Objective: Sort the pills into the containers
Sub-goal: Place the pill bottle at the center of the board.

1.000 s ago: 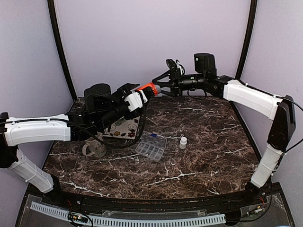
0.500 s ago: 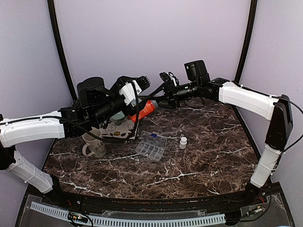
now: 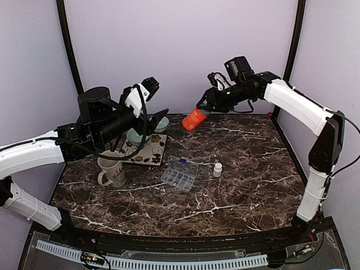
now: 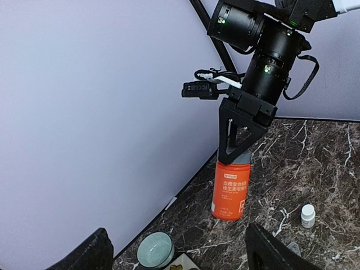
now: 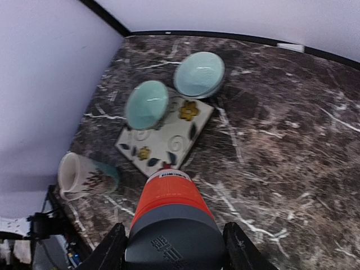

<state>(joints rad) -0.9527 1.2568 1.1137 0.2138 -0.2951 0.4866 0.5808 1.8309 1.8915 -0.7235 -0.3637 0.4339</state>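
My right gripper [image 3: 203, 109] is shut on the grey cap of an orange pill bottle [image 3: 194, 120] and holds it in the air above the back of the table. The right wrist view shows the bottle [image 5: 170, 194] from behind its cap, between the fingers [image 5: 114, 246]. My left gripper [image 3: 154, 100] is open and empty, raised left of the bottle. Its wrist view shows the bottle [image 4: 230, 191] hanging from the right gripper [image 4: 239, 147]. The clear organiser box [image 3: 180, 174] lies flat mid-table, with a small blue thing in a far cell. Loose pills do not show.
A small white bottle [image 3: 217, 169] stands right of the organiser. A cream mug [image 3: 112, 171] stands at the left. A flowered tile [image 3: 147, 151] lies behind it with two pale green bowls [image 3: 135, 135] [image 3: 161, 123] at its back. Purple walls enclose the table.
My left gripper let go of the orange bottle and drew back up and left. My right gripper kept the bottle by its cap and carried it to the right.
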